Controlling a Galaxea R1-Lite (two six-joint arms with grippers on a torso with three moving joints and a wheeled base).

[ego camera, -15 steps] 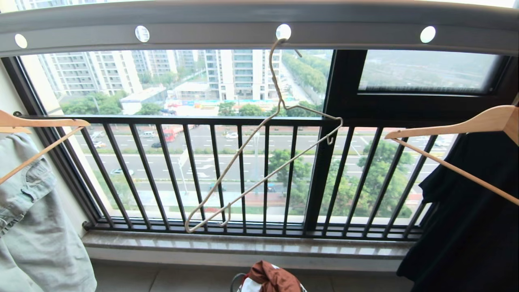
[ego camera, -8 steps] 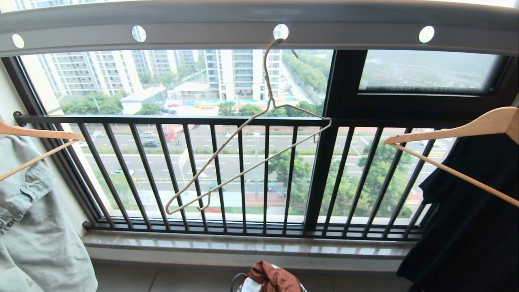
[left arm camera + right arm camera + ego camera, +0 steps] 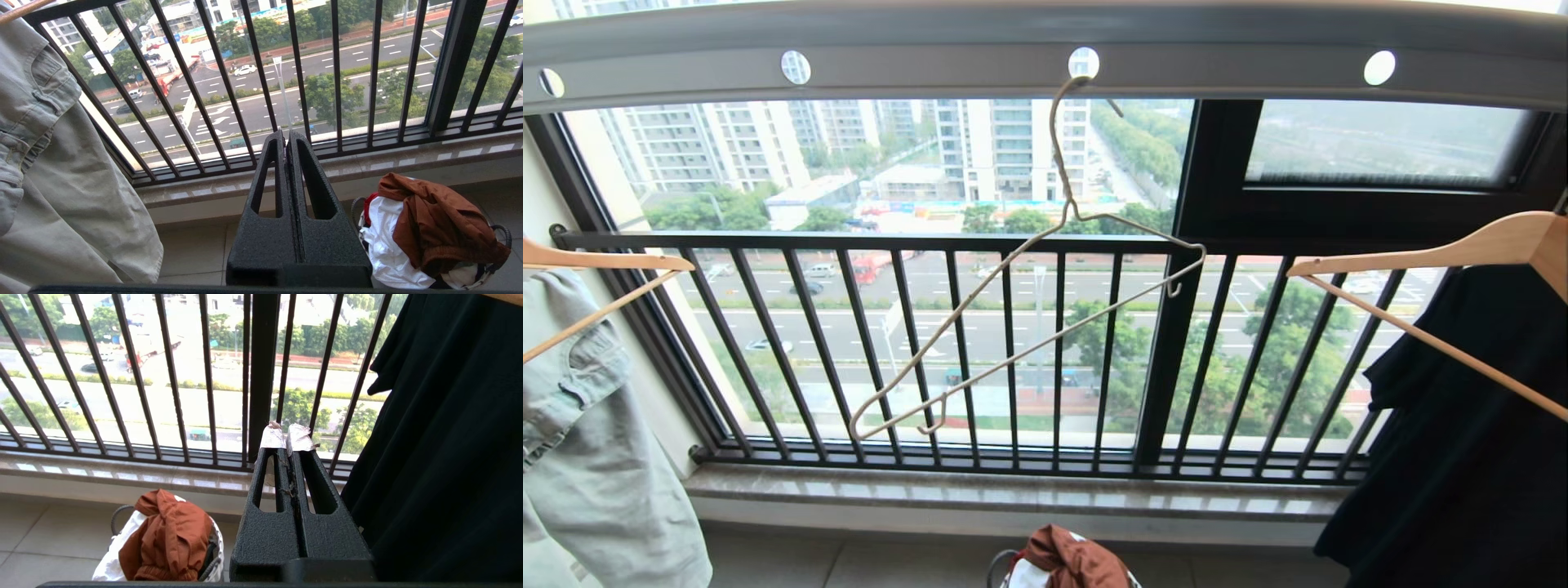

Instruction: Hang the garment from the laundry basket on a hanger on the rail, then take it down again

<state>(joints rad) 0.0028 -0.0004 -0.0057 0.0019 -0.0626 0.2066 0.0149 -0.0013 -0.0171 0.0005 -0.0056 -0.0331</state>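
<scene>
The garment (image 3: 437,228) lies heaped in the laundry basket (image 3: 212,555) on the floor, below and between both arms, touching neither. The left end effector (image 3: 286,136) and right end effector (image 3: 286,435) each have fingers pressed together, empty. Only the head view shows the hanger (image 3: 1021,327) hooked, tilted, bare, on the rail (image 3: 931,65); neither end effector appears there.

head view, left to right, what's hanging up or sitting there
pale green denim garment on a wooden hanger → cream wire hanger hooked in the rail → rust-brown shorts in the basket below → black garment on another wooden hanger
</scene>
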